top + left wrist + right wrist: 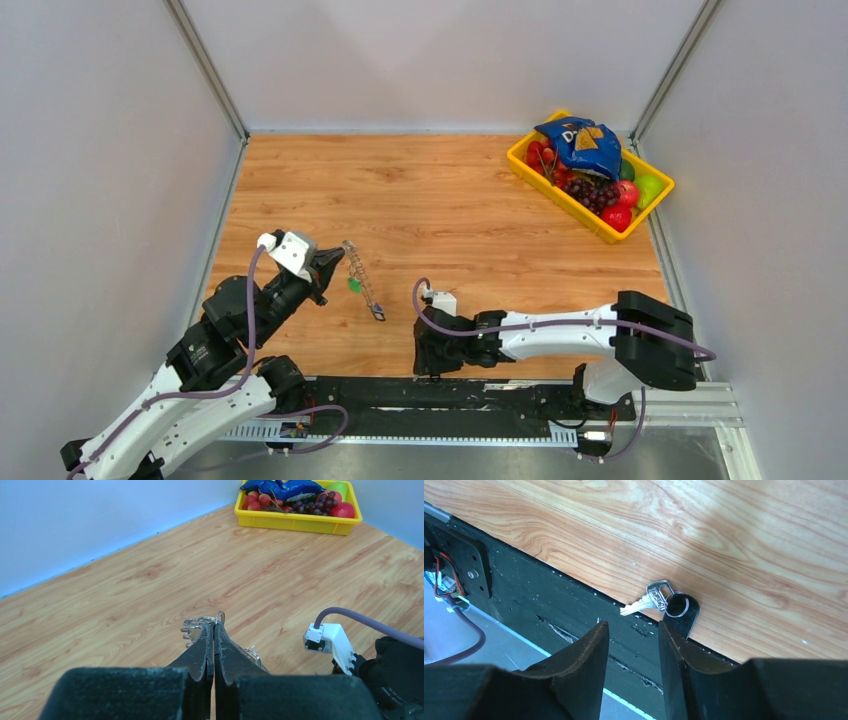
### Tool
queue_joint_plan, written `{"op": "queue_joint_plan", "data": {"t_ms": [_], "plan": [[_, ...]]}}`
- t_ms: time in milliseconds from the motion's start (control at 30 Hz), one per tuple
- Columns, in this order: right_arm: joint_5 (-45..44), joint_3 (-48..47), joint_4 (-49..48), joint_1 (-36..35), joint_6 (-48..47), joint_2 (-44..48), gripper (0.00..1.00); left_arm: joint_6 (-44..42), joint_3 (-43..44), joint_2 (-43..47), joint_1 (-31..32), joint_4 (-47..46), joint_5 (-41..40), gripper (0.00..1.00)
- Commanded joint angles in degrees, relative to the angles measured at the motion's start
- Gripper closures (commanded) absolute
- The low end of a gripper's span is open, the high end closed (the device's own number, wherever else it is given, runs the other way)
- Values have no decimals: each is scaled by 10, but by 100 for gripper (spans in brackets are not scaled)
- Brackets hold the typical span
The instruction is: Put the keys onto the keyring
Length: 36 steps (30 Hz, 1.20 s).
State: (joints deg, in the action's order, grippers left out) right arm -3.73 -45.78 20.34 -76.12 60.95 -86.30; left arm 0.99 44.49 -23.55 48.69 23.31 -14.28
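Note:
My left gripper (330, 262) is shut on the keyring (358, 272), a long silver strip of coiled wire loops that hangs slanting down to the right above the table. Two keys hang on it, one with a green tag (354, 285) and one with a dark tag (379, 314). In the left wrist view the closed fingertips (215, 626) pinch the wire loops of the keyring (197, 622). My right gripper (633, 630) is open and points down at the table's near edge. A silver key (651, 599) with a black tag (683, 614) lies just beyond its right finger, untouched.
A yellow basket (555, 195) of fruit with a blue bag stands in the far right corner. A black rail (549, 610) runs along the table's near edge, under the loose key's blade. The right arm's white camera housing (330, 640) sits close to the right of my left gripper.

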Motion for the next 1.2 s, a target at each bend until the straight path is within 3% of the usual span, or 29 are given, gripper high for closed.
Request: {"op": "queue_joint_plan", "data": {"t_ms": [0,733,867,1167], "plan": [[-25,12,3,-3,41,33,57,7,0,7,2,-41,-4,100],[-16,2,10,27,47,-23,53,8,-4,9,2,-43,-5,100],[-22,-3,10,33,43,-25,56,9,-6,9,2,-44,-5,100],[-11,-7,10,55,27,-36,73,9,-8,9,2,-45,-4,100]]}}
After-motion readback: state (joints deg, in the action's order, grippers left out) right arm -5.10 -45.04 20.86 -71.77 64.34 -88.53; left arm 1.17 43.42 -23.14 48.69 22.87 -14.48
